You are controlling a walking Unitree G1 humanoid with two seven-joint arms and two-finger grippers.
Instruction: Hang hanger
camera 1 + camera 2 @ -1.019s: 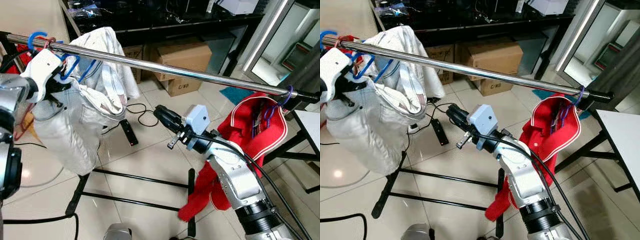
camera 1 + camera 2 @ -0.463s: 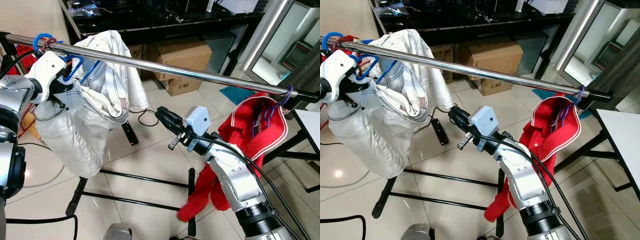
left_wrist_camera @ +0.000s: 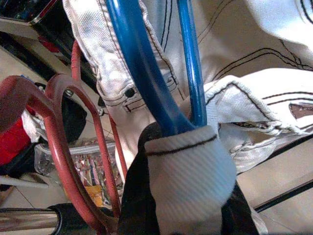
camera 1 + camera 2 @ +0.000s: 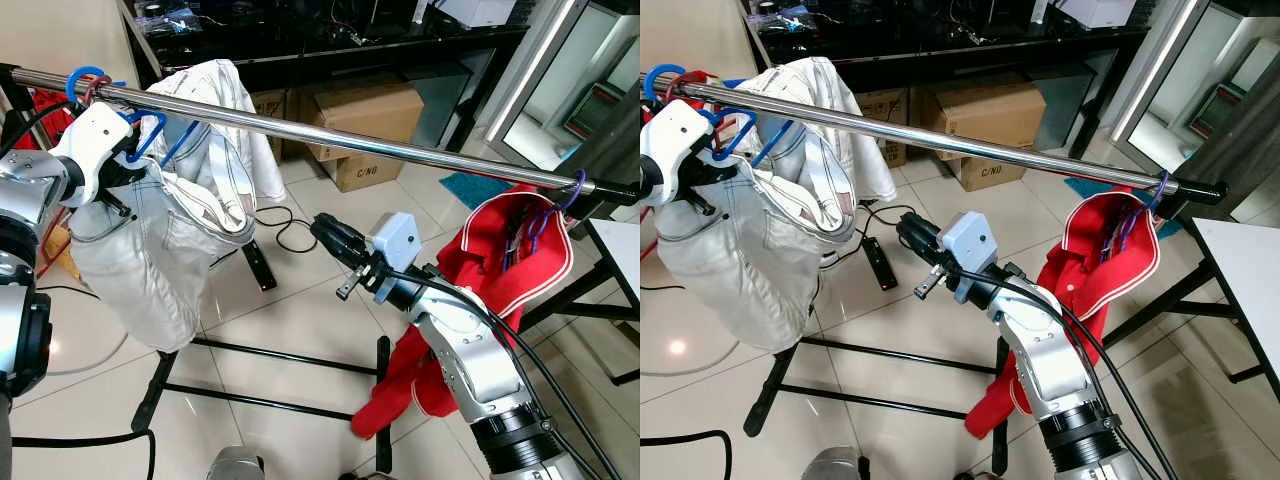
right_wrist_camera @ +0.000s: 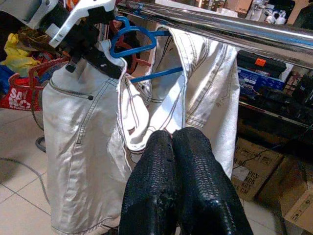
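A blue hanger [image 4: 150,130] carries white jeans [image 4: 150,260], hanging below the chrome rail [image 4: 400,150]. My left gripper [image 4: 118,172] is shut on the hanger's neck near the rail's left end; in the left wrist view a white-covered fingertip [image 3: 188,171] presses on the blue hanger [image 3: 146,73]. The hook sits right at the rail; I cannot tell if it rests on it. My right gripper [image 4: 325,230] is shut and holds nothing, below the rail's middle, pointing at the jeans [image 5: 88,147].
A red garment [image 4: 505,270] hangs on a purple hanger at the rail's right end. Red hangers [image 3: 58,122] crowd the left end. Cardboard boxes [image 4: 365,125] stand behind; the rack's black base bars [image 4: 270,360] and a power strip [image 4: 260,265] lie on the floor.
Since a second ago my left gripper has held the hanger and jeans in about the same place. The jeans and the red garment's lower part sway. The right arm stays still.
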